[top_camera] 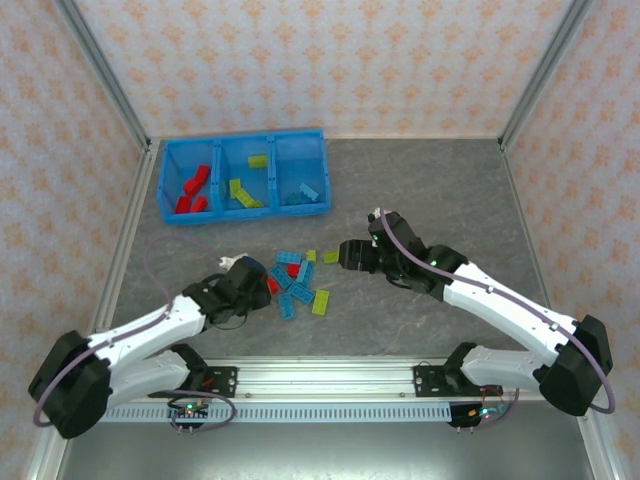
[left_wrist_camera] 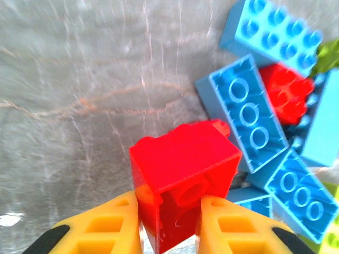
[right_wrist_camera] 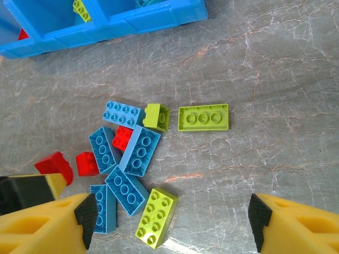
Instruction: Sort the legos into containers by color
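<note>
Left fingers point(left_wrist_camera: 106, 230) pinch a red lego point(left_wrist_camera: 183, 177) from both sides, at the left edge of the loose pile of legos point(top_camera: 298, 280) on the table point(top_camera: 430, 190). Right fingers point(right_wrist_camera: 47, 225) are spread wide above the pile's right side and hold nothing. Light blue, red and yellow-green bricks lie jumbled in the pile. Well beyond it, the blue bin point(top_camera: 243, 214) holds red bricks in its left compartment, yellow-green in the middle and light blue in the right.
</note>
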`<action>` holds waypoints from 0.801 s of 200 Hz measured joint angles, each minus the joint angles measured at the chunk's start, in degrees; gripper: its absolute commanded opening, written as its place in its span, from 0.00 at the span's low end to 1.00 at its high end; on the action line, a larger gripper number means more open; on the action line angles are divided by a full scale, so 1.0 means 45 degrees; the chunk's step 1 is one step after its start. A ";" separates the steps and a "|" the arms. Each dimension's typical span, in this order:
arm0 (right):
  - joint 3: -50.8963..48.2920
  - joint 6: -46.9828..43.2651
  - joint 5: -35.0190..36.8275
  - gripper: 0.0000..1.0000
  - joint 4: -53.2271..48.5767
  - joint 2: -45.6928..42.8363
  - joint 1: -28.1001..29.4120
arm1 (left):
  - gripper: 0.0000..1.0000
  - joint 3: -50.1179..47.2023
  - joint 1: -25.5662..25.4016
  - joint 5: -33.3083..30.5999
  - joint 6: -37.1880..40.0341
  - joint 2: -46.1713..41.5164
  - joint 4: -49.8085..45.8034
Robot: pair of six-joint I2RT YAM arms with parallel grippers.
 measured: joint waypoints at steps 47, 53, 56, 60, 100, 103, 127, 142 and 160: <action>0.0189 0.0000 0.0000 0.77 0.0000 0.0005 0.0005 | 0.25 0.0889 0.2079 -0.0763 0.0665 -0.1282 -0.1054; 0.0209 -0.0005 0.0000 0.77 0.0000 0.0015 0.0010 | 0.25 0.1307 0.2565 -0.0767 0.0831 -0.1098 -0.1078; 0.0219 -0.0005 0.0000 0.77 0.0000 0.0015 0.0010 | 0.25 0.1525 0.2769 -0.0767 0.0889 -0.1010 -0.1098; 0.0233 -0.0005 0.0000 0.77 0.0000 0.0024 0.0015 | 0.25 0.1889 0.3109 -0.0767 0.1054 -0.0772 -0.1098; 0.0379 -0.0005 -0.0015 0.77 -0.0015 0.0063 0.0039 | 0.24 0.6300 0.5984 -0.0855 0.1928 0.2958 -0.0238; 0.0379 -0.0005 -0.0019 0.77 -0.0015 0.0063 0.0039 | 0.24 0.6669 0.6222 -0.0816 0.1967 0.3298 -0.0151; 0.0379 -0.0010 -0.0058 0.78 -0.0112 0.0005 0.0058 | 0.25 0.9330 0.7805 -0.0578 0.2011 0.6246 0.0160; 0.0393 -0.0015 -0.0049 0.78 -0.0321 -0.0083 0.0058 | 0.28 1.1132 0.8524 -0.0369 0.2093 0.8121 0.0117; 0.0466 -0.0019 -0.0044 0.78 -0.0627 -0.0219 0.0058 | 0.48 1.2900 0.9073 -0.0087 0.2395 0.9942 -0.0029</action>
